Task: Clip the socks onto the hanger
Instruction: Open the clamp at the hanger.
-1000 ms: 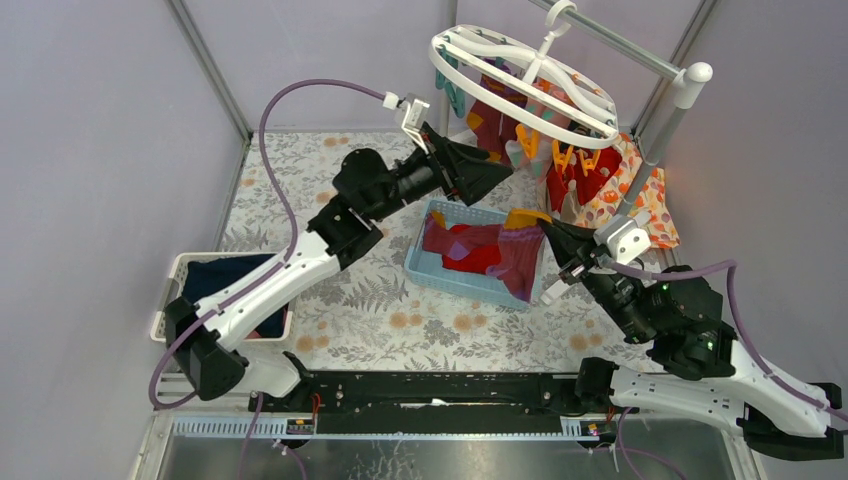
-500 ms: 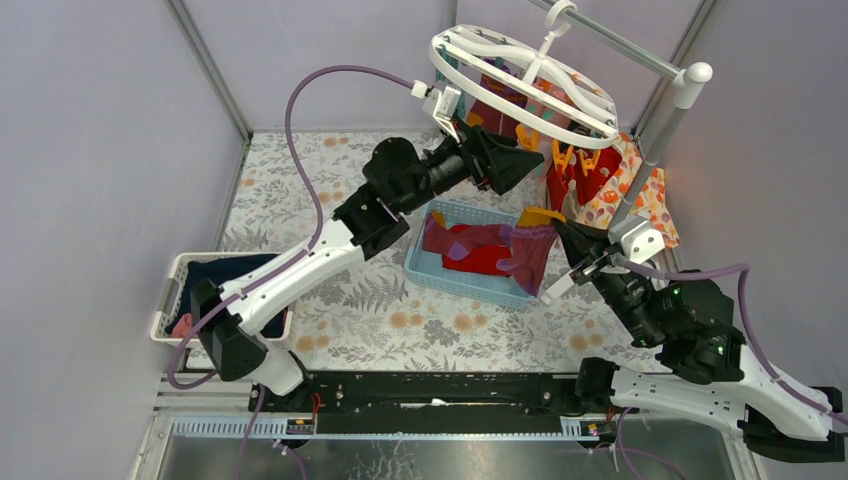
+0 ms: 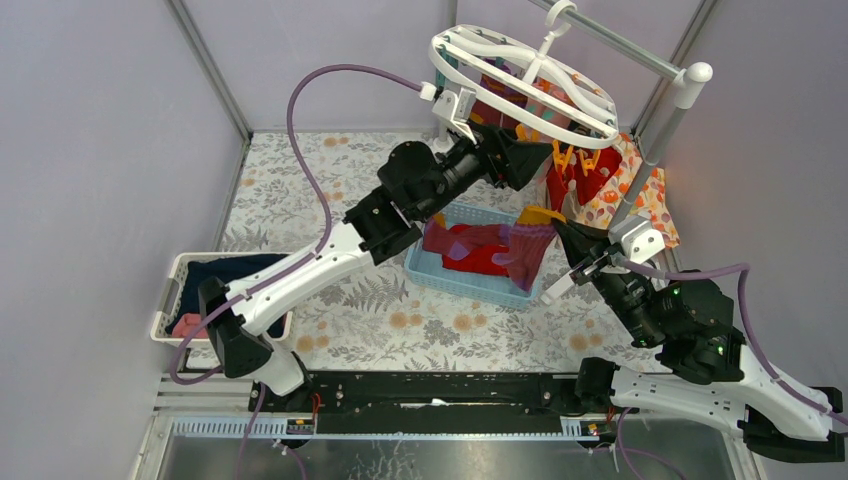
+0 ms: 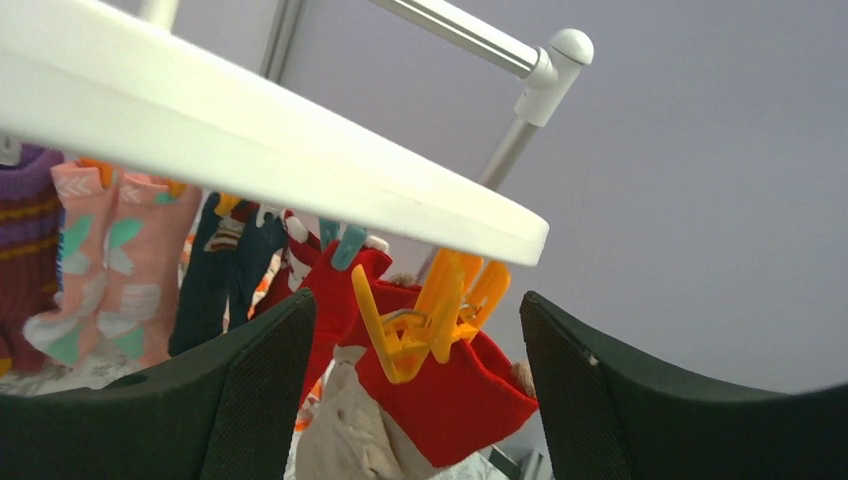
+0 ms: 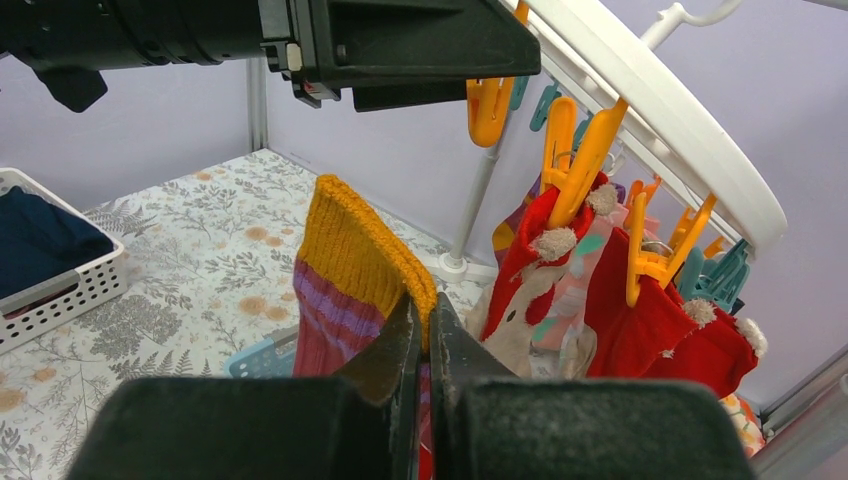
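The white oval hanger (image 3: 520, 75) hangs from the grey rack, with several socks (image 3: 585, 175) clipped beneath it. My left gripper (image 3: 538, 157) reaches under its ring and stands open. In the left wrist view its jaws (image 4: 415, 330) flank an orange clip (image 4: 430, 310) that holds a red sock (image 4: 450, 400), touching neither. My right gripper (image 3: 558, 232) is shut on the orange cuff of a maroon and purple striped sock (image 5: 350, 270), held up below the clips. More red socks (image 3: 470, 250) lie in the basket.
A blue basket (image 3: 440, 275) sits mid-table under both grippers. At the left, a white basket (image 3: 170, 290) holds dark cloth. The grey rack pole (image 3: 660, 130) and an orange floral cloth (image 3: 650, 200) stand at the back right.
My left arm has swung right and forward until its gripper sits under the hanger ring, its jaws narrowing slightly. The right gripper has shifted slightly with the striped sock.
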